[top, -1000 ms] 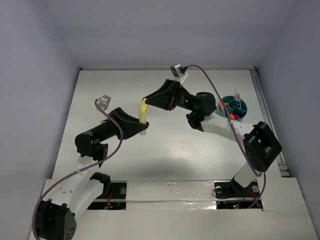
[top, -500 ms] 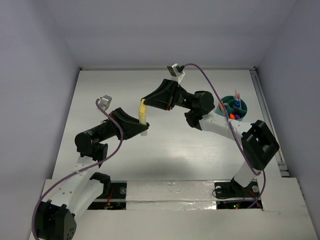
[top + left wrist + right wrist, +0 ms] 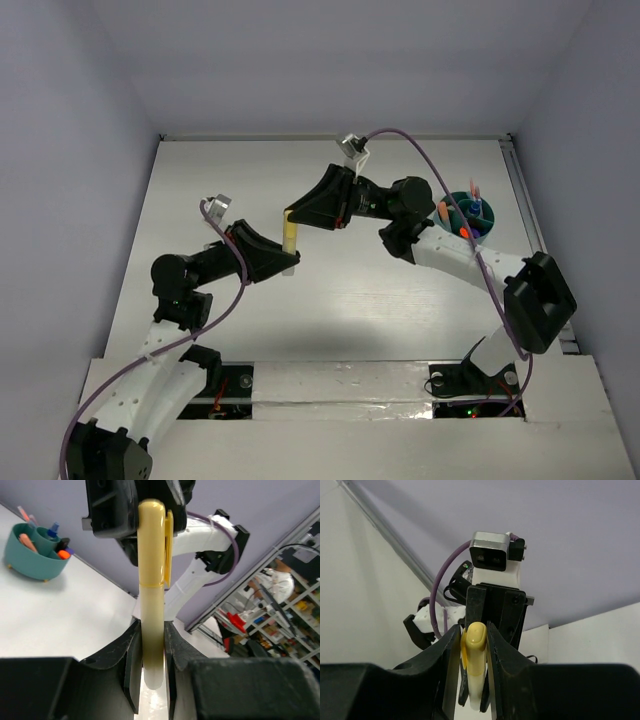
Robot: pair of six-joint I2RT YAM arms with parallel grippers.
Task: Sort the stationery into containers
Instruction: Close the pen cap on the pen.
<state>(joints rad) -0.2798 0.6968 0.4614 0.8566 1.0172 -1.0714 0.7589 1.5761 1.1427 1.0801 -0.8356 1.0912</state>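
A yellow marker [image 3: 290,232] is held above the table's middle between both grippers. My left gripper [image 3: 285,262] is shut on its pale lower barrel [image 3: 152,650]. My right gripper [image 3: 293,214] is closed around its capped end [image 3: 474,650], with the jaws against the cap and clip. In the left wrist view the right gripper [image 3: 150,510] sits over the cap. The round teal organiser [image 3: 467,216] stands at the far right with several pens upright in its compartments, and it also shows in the left wrist view [image 3: 32,557].
Pale lavender walls enclose the table on the left, back and right. A metal rail [image 3: 525,215] runs along the right edge beside the organiser. Purple cables loop over both arms.
Both grippers have stayed on the yellow marker. The right wrist has swung slightly left and down, the left arm has shifted a little, and the marker now stands more upright.
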